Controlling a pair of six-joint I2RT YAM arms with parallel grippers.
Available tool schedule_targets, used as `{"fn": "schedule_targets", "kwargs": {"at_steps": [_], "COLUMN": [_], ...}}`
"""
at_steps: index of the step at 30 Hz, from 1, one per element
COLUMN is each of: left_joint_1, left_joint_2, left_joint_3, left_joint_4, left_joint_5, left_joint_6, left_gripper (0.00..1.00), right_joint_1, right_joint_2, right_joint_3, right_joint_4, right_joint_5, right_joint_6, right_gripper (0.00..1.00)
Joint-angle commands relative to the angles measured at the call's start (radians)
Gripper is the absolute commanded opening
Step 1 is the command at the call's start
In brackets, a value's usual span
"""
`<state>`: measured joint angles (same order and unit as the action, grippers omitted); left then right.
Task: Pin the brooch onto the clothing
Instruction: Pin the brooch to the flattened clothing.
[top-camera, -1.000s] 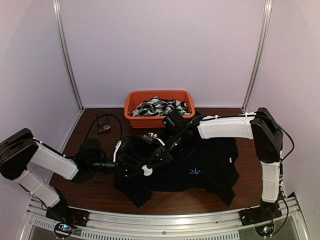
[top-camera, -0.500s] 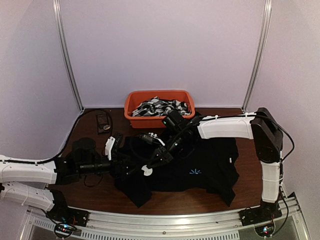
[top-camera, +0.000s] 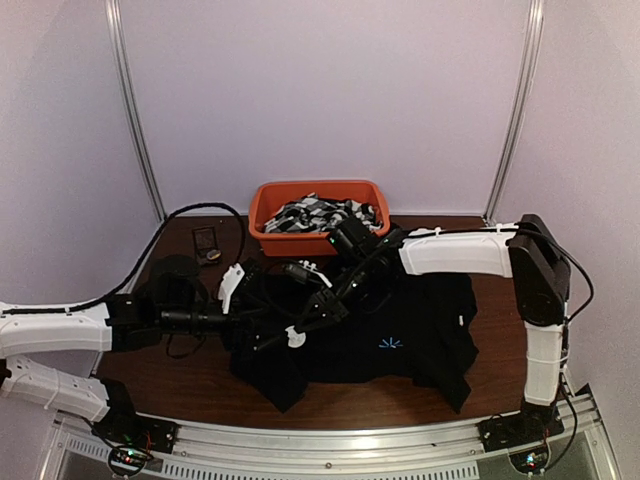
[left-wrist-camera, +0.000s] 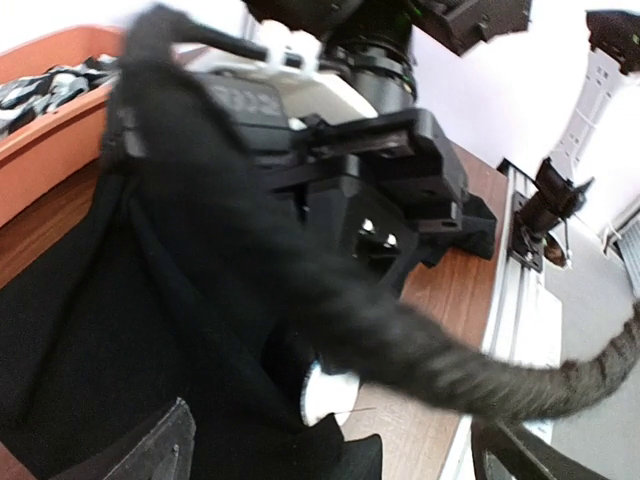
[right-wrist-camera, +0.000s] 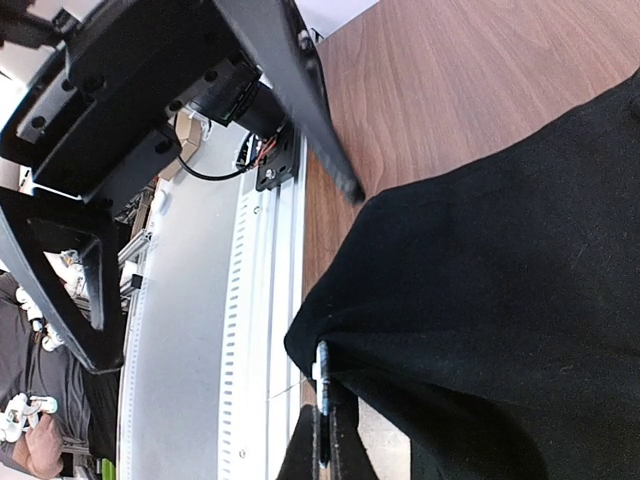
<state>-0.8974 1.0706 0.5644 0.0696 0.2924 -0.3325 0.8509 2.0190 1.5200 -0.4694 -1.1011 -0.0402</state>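
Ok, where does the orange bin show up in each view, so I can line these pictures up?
Top external: the orange bin sits centre frame, just beyond the black shirt.
Left wrist: only part of its wall and rim, in the upper-left corner.
Right wrist: not in it.
Shared landmark: the black shirt shows in all three, lower left in the left wrist view and at the right in the right wrist view.

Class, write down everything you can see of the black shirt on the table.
The black shirt is plain, soft-looking cloth, spread front-up but rumpled on the brown table, just before the orange basket. A small light-blue starburst mark shows on its front, a tiny white tag toward the right arm's side. Its left part is bunched into folds where the right gripper, fingers shut, meets it.
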Motion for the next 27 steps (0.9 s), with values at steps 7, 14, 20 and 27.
{"fn": "schedule_targets", "kwargs": {"at_steps": [7,14,20,27], "left_joint_1": [0.008,0.006,0.008,0.062], "left_joint_2": [0.071,-0.044,0.058,0.257], "left_joint_3": [-0.218,-0.324,-0.349,-0.299], "left_joint_4": [0.418,0.634,0.778,0.977], "left_joint_5": [0.219,0.102,0.106,0.244], "left_joint_6": [-0.103,-0.005,0.044,0.003], "left_gripper": [0.89,0.9,0.93,0.92], "right_joint_1": [-0.006,-0.006,-0.006,-0.004], "right_joint_2": [-0.077,-0.062,-0.056,-0.065], "right_joint_3": [-0.029,-0.017,-0.014,-0.033], "right_joint_4": [0.015,-0.016,-0.027,-0.027], "right_joint_5": [-0.016,-0.019,-0.034,-0.038], "right_joint_6": [-0.029,-0.055,-0.064,-0.069], "right_gripper": [0.0,0.0,0.0,0.0]}}
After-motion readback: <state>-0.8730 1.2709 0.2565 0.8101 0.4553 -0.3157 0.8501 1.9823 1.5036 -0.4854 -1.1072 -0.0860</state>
